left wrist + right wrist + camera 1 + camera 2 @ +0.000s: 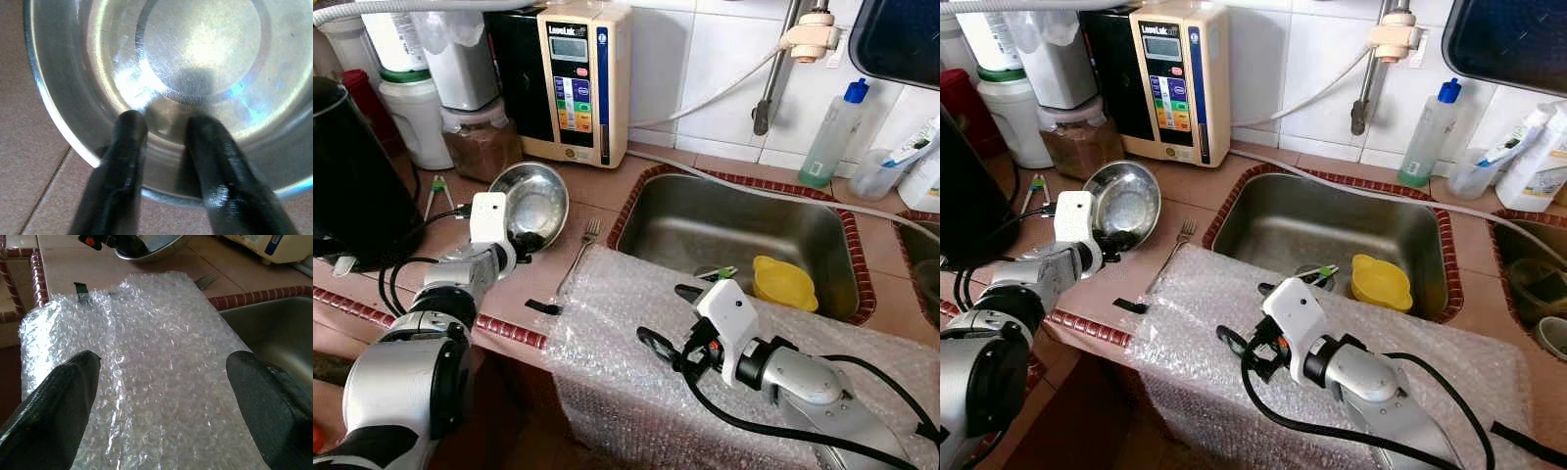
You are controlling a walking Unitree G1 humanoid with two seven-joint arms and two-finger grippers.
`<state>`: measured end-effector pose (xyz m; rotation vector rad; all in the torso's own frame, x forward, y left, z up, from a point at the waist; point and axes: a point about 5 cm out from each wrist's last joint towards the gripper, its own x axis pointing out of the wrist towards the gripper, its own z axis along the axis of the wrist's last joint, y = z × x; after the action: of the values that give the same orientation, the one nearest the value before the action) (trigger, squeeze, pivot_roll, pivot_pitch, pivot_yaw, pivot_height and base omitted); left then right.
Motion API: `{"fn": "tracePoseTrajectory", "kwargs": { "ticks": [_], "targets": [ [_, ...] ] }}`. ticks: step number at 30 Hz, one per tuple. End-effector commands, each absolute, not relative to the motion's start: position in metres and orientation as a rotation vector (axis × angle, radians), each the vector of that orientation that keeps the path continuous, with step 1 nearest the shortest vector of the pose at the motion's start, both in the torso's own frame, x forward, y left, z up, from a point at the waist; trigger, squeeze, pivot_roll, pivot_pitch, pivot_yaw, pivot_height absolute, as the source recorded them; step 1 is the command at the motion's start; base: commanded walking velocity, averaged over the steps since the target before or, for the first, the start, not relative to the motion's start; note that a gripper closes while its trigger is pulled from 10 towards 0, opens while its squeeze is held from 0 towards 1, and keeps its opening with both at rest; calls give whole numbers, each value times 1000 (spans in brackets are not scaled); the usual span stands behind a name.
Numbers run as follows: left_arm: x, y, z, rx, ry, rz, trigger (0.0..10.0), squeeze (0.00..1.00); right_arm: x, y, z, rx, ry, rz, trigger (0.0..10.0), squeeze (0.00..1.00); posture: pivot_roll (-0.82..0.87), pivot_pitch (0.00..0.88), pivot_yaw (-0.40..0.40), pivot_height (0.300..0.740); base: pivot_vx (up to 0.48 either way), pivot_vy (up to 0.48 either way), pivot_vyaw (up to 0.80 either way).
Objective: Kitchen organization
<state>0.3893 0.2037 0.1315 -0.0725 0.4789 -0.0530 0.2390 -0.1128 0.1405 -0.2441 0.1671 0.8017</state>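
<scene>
The right arm reaches forward low across the counter's front edge, its right gripper [161, 377] hovering above a sheet of bubble wrap [636, 304] with its two black fingers [54, 401] spread wide apart and holding nothing. The crinkled, translucent wrap drapes over the tiled counter [597, 191] lip and hangs down the front, lying between the sink and the counter's red-tiled border.

To the left, the left arm extends out over the counter, wrist level, with the left gripper [164, 129] set at the near rim of a steel bowl [536, 201]. Its fingers [128, 142] stand a narrow gap apart, their tips resting just inside the bowl's rim; whether they grip it cannot be told. The bowl is shiny, round and tilted up toward the camera, sitting on the counter left of the sink. A fork [579, 253] lies just beside it, partly under the edge of the wrap.

Farther back, the steel sink [705, 230] holds a yellow cup [783, 282]. Against the white wall tiles stand a beige water ioniser [582, 78], storage jars [416, 113] and a clear bottle with a blue cap [832, 132].
</scene>
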Motion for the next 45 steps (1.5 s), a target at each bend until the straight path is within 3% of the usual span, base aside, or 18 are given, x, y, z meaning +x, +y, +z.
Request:
{"fn": "tracePoseTrajectory", "kwargs": {
  "ticks": [1, 29, 38, 39, 43, 44, 45],
  "targets": [
    [391, 204, 134, -96, 475, -38, 0, 0, 240, -115, 139, -253, 175, 803, 10000, 0, 11, 0, 37, 740, 0, 0, 0],
    [399, 204, 156, -115, 389, -34, 0, 0, 248, -115, 137, -276, 165, 793, 10000, 0, 26, 0, 46, 740, 0, 0, 0],
    [405, 201, 171, -116, 275, -20, 0, 0, 251, -115, 137, -284, 157, 796, 10000, 0, 33, 0, 47, 740, 0, 0, 0],
    [406, 199, 175, -119, 237, -21, 10000, 0, 251, -115, 138, -289, 156, 797, 10000, 0, 29, 0, 42, 740, 0, 0, 0],
    [408, 197, 182, -122, 174, -23, 10000, 0, 252, -118, 140, -293, 155, 797, 10000, 0, 29, 0, 36, 740, 0, 0, 0],
    [409, 198, 184, -140, 154, 3, 10000, 1000, 251, -121, 139, -296, 161, 794, 10000, 0, 35, 0, 30, 740, 0, 0, 0],
    [409, 198, 185, -151, 139, 2, 10000, 1000, 250, -121, 138, -297, 164, 793, 10000, 0, 38, 0, 25, 740, 0, 0, 0]
  ]
}}
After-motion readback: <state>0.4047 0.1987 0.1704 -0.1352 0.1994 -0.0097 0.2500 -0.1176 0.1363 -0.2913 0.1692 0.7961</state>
